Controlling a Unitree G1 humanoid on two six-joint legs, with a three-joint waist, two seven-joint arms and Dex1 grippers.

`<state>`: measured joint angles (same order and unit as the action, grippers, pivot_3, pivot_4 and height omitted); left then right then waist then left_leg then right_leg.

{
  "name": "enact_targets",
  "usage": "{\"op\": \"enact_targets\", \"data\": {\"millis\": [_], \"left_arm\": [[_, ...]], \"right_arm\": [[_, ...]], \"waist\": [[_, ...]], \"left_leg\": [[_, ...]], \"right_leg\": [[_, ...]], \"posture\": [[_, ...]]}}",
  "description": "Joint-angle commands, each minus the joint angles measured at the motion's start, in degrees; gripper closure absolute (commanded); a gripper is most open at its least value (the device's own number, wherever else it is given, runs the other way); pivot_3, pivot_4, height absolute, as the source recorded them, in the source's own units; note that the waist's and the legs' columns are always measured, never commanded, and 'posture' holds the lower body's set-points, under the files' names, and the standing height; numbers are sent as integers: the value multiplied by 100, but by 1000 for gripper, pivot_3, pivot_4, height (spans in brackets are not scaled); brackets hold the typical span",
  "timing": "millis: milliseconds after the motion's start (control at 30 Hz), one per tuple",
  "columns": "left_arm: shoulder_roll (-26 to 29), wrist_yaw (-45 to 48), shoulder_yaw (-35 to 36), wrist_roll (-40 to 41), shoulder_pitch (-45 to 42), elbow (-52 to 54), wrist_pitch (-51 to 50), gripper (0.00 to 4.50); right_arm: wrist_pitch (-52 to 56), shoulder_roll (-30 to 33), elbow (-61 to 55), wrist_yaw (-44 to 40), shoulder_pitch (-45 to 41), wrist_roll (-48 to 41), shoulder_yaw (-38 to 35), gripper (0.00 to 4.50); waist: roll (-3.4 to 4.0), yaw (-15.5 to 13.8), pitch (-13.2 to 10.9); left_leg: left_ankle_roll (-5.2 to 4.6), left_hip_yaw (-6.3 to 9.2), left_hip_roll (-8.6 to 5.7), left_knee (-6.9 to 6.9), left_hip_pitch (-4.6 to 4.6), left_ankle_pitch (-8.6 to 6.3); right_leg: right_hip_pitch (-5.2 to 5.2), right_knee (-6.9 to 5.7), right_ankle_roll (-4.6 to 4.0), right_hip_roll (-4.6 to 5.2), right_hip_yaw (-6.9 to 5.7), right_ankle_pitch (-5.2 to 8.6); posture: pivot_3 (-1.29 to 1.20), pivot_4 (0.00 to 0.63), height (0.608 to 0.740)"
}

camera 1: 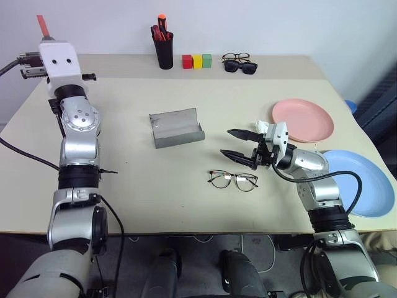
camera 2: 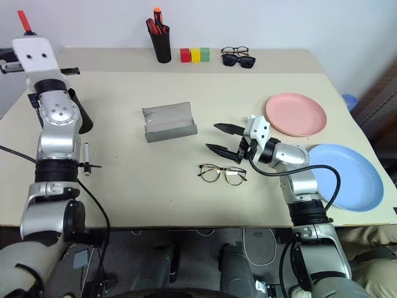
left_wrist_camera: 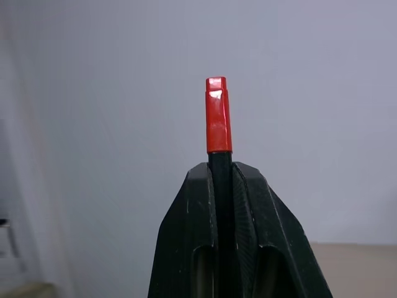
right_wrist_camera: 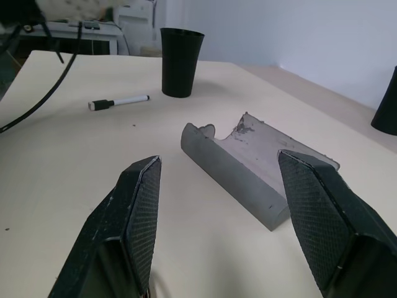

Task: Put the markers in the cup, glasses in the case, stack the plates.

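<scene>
The robot's left hand is clamped on a dark-bodied, red-capped marker, raised high with its long axis upright and cap upward, probably lifted to carry to the wide black plastic cup. The right hand hovers open just above thin wire-framed glasses on the beige bench.

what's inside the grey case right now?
Nothing visible: the grey rectangular hard case lies open with a bare lining. The thin wire-framed glasses lie on the table in front of it. Its far inner corner is in plain view.
</scene>
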<state>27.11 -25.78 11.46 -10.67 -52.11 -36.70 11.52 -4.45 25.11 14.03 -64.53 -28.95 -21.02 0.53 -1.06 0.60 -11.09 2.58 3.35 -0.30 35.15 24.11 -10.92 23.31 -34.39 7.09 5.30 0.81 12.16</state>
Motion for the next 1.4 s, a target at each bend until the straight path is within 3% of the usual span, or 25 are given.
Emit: {"op": "enact_targets", "data": {"millis": [33, 233, 500, 1300, 1400], "left_arm": [[235, -272, -49, -196, -275, -679, 649, 4475], [451, -763, -165, -353, -514, -1978, 1186, 4475], [443, -985, -297, -379, -805, -2654, 1439, 4475], [166, -1052, -432, -283, -623, -2969, 1656, 4475], [147, -1051, -462, -314, -561, -2948, 1655, 3297]], "right_arm": [[-185, -25, 13, -18, -79, -40, -88, 1455], [-254, -34, 62, -12, -45, -32, -75, 1455], [-246, 13, 57, -16, -24, -37, -98, 1455], [-112, 71, -191, 109, 89, -53, -102, 1455], [-104, 70, -206, 135, 87, -49, -97, 1455]], "waist": [[0, 6, 0], [0, 24, 0], [-2, 0, -1], [-2, 15, -1], [-2, 11, -1]], "left_leg": [[0, 0, 0, -1, 0, 0], [1, -1, 1, -2, -2, 0], [2, -1, 0, 1, 3, 1], [4, -2, 1, 0, 2, 2], [4, -2, 1, 0, 2, 2]], "right_leg": [[1, -1, 1, 0, 0, -1], [7, -12, 3, 0, 0, -1], [6, -9, 8, 0, -1, -4], [9, -15, 9, 0, -1, -4], [9, -14, 9, 0, -1, -4]], "posture": [[0, 150, 740], [0, 150, 740], [0, 150, 740], [0, 150, 740], [0, 150, 740]]}}
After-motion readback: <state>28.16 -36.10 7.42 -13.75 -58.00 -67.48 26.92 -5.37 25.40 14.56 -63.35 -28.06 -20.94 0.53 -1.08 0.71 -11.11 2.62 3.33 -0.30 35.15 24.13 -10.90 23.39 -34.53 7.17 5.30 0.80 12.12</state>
